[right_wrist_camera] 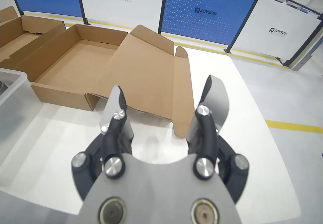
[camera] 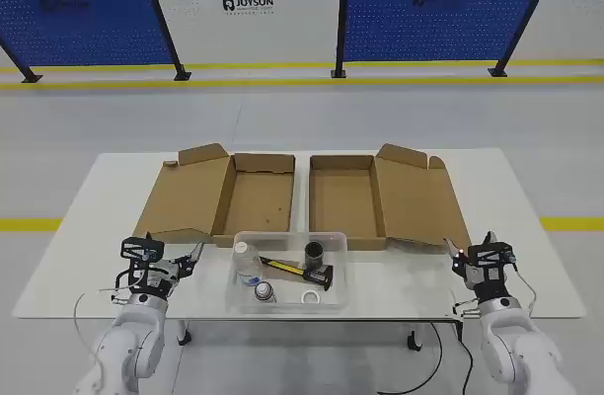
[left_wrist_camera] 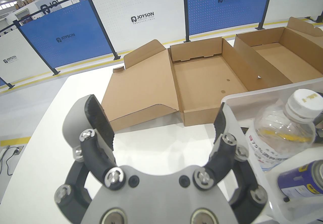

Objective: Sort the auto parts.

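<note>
A clear plastic bin [camera: 339,286] sits at the table's front middle. It holds a clear bottle with a white cap [left_wrist_camera: 285,131], a blue spray can [left_wrist_camera: 300,179], a dark cylinder [camera: 315,254], a yellow-and-black tool [camera: 294,269] and a white ring [camera: 309,296]. Behind it lie two open cardboard boxes, one on the left [camera: 258,197] and one on the right [camera: 343,202]. My left gripper [camera: 162,259] stands open over the table just left of the bin, holding nothing. My right gripper [camera: 477,253] stands open near the front right, beside the right box's flap, also holding nothing.
Each box's lid lies flat outward, on the left [camera: 179,202] and on the right [camera: 420,202]. Bare white tabletop [camera: 539,227] lies at both ends. Blue and white fence panels [camera: 435,25] stand beyond the table.
</note>
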